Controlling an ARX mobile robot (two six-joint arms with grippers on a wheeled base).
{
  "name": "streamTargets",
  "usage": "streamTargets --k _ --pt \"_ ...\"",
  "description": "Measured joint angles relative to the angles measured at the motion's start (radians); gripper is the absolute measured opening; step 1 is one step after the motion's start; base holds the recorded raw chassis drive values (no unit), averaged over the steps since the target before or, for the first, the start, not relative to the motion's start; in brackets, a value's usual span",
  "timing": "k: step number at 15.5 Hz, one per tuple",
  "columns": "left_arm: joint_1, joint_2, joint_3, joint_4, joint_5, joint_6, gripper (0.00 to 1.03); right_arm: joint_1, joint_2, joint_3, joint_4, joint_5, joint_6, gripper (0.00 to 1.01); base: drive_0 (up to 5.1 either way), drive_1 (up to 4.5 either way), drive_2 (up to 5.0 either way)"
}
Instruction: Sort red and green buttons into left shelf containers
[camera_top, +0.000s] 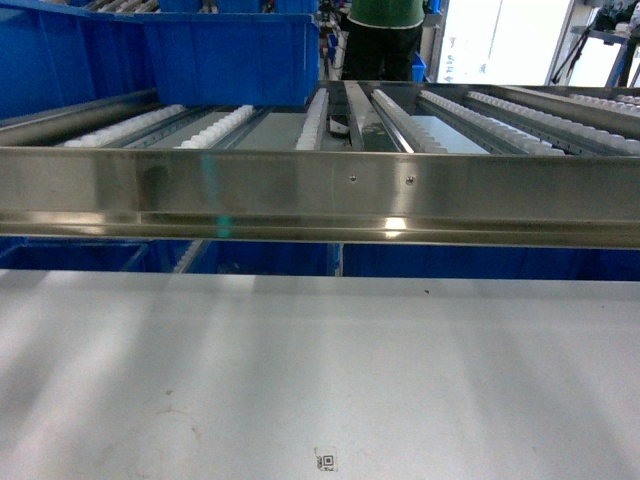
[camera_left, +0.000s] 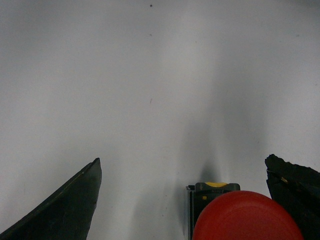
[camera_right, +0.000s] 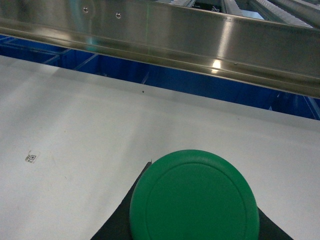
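Note:
A red button (camera_left: 247, 217) with a black body and a yellow mark sits between the wide-apart fingers of my left gripper (camera_left: 183, 161). It is close to the right finger (camera_left: 295, 190), and the gripper is open over the white table. My right gripper (camera_right: 200, 202) is shut on a green button (camera_right: 194, 197); its round cap hides most of the black fingers (camera_right: 120, 217). The steel shelf (camera_top: 320, 190) crosses the head view, and large blue containers (camera_top: 230, 60) stand on its rollers at the upper left. Neither gripper shows in the head view.
The white tabletop (camera_top: 320, 380) lies in front of the shelf rail (camera_right: 175, 35) and bears a small QR mark (camera_top: 326, 460). More blue bins (camera_top: 270, 258) sit under the rail. A person in green (camera_top: 385, 35) stands behind the shelf.

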Motion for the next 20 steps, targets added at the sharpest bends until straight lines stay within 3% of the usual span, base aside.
streamTargets --k 2,5,10,13,15,20 --pt "-0.006 0.026 0.000 0.000 0.004 0.000 0.98 0.000 0.000 0.000 0.000 0.000 0.000 0.26 0.0 0.00 0.0" --pt "-0.063 0.043 0.013 -0.011 -0.007 -0.016 0.98 0.000 0.000 0.000 0.000 0.000 0.000 0.26 0.0 0.00 0.0" --pt "-0.112 0.049 0.016 -0.046 -0.058 -0.051 0.49 0.000 0.000 0.000 0.000 0.000 0.000 0.26 0.0 0.00 0.0" --pt "-0.112 0.046 0.017 -0.053 -0.062 -0.071 0.27 0.000 0.000 0.000 0.000 0.000 0.000 0.26 0.0 0.00 0.0" --pt "-0.097 -0.014 0.014 -0.043 -0.023 -0.076 0.27 0.000 0.000 0.000 0.000 0.000 0.000 0.26 0.0 0.00 0.0" --pt "-0.075 -0.365 -0.026 0.116 0.043 -0.071 0.27 0.000 0.000 0.000 0.000 0.000 0.000 0.26 0.0 0.00 0.0"
